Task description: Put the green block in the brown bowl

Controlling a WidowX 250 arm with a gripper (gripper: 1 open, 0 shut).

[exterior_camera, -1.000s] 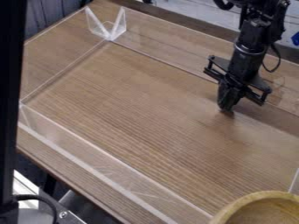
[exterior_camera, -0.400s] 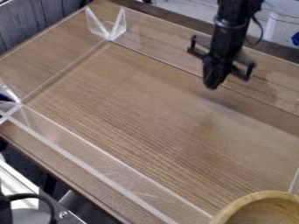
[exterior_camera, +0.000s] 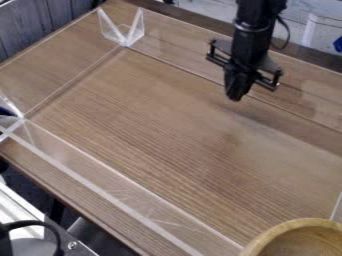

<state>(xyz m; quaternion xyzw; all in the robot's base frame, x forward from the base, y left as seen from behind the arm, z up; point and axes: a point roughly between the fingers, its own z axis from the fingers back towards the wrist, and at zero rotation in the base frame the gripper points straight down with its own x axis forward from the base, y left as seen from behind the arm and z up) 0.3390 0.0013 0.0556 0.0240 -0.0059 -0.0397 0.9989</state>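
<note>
My gripper (exterior_camera: 237, 94) hangs from the black arm over the far right part of the wooden table (exterior_camera: 147, 130), pointing straight down. Its fingers are pressed together, and no object shows between them. The green block is out of view or hidden; I see nothing green anywhere. The brown bowl (exterior_camera: 299, 239) shows only as a curved piece of light tan rim at the bottom right corner, well in front of the gripper.
Low clear plastic walls (exterior_camera: 80, 170) run around the wooden surface, with a clear corner piece (exterior_camera: 123, 30) at the far left. Dark frame parts and cables (exterior_camera: 34, 235) lie beyond the front left edge.
The gripper has moved left and slightly farther back across the table, staying shut. The bowl has not moved.
</note>
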